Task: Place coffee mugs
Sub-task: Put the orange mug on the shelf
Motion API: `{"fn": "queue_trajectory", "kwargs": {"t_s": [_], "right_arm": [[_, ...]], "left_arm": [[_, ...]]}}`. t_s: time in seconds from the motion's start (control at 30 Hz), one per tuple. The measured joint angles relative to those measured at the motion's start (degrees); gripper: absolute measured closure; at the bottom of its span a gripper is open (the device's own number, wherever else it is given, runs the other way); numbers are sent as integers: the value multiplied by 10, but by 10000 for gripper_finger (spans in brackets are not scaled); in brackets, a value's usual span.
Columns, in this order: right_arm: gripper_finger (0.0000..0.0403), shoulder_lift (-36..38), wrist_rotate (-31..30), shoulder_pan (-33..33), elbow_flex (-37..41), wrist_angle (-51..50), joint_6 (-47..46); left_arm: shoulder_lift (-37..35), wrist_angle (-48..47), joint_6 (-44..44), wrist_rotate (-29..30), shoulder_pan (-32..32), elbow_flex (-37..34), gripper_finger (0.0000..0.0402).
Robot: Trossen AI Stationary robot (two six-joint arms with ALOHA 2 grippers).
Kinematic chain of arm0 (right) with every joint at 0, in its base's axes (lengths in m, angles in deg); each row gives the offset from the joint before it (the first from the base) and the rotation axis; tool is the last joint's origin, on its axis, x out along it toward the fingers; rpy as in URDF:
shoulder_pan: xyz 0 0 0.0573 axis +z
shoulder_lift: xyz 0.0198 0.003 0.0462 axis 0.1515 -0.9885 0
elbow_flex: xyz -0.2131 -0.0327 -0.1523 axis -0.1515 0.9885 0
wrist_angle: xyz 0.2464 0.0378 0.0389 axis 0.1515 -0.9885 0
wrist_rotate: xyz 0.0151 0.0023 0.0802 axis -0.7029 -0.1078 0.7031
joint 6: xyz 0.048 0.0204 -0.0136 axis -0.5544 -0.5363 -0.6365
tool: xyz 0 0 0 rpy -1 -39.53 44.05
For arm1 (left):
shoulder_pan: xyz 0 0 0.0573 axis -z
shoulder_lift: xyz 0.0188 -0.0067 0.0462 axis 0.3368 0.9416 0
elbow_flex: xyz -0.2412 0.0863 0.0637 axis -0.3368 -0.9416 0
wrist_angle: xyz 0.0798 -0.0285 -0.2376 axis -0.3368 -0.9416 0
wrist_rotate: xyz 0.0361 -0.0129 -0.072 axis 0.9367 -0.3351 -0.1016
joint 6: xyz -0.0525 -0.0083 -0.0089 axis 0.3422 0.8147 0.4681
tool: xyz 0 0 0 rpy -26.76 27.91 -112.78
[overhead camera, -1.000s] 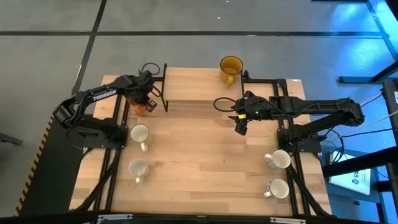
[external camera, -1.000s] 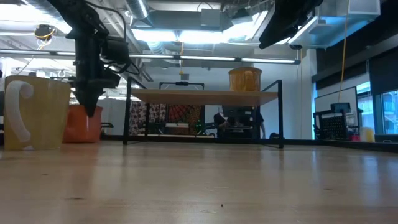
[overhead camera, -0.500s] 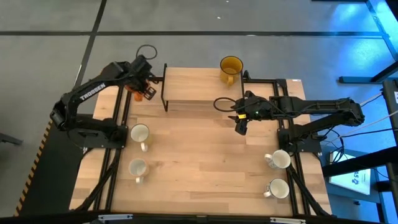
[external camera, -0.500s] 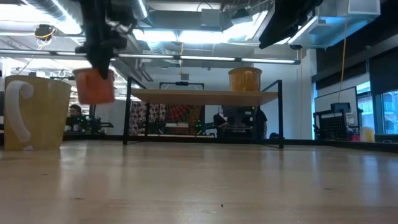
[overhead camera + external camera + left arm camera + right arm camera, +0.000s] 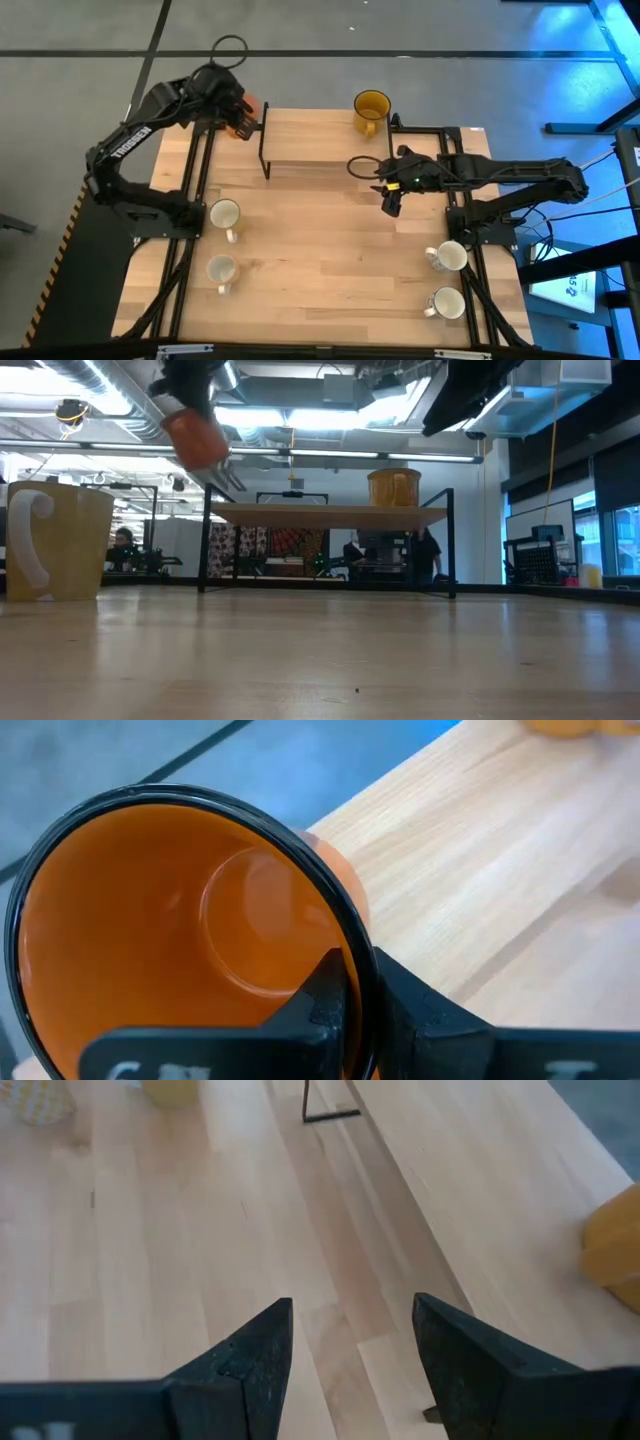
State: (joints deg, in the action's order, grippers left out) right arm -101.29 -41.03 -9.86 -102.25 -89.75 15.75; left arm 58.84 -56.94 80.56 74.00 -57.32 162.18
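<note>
**Orange mug held aloft at the shelf's left end**

The left gripper (image 5: 236,112) is clamped on the rim of the orange mug (image 5: 246,112), one finger inside the cup and one outside, as the left wrist view shows (image 5: 190,935). The mug hangs tilted in the air, above the level of the raised wooden shelf (image 5: 320,135) and just at its left end; in the low view it sits high, clear of the bench (image 5: 197,438). The amber-yellow mug (image 5: 371,108) stands upright on the shelf's far right part. The right gripper (image 5: 390,196) hovers over the bench (image 5: 330,250) in front of the shelf, its jaws apart and empty. Two white mugs (image 5: 224,215) (image 5: 221,271) stand along the bench's left side, and two more (image 5: 449,256) (image 5: 447,303) along its right side.
</note>
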Motion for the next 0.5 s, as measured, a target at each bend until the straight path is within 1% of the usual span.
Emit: {"fn": "queue_trajectory", "kwargs": {"t_s": [0.2,0.5], "right_arm": [[210,17,-4,0,0,-20,-11],[210,18,-5,0,0,-88,-68]], "left_arm": [[75,-22,10,5,46,94,383],[225,-61,2,7,88,255,383]]}}
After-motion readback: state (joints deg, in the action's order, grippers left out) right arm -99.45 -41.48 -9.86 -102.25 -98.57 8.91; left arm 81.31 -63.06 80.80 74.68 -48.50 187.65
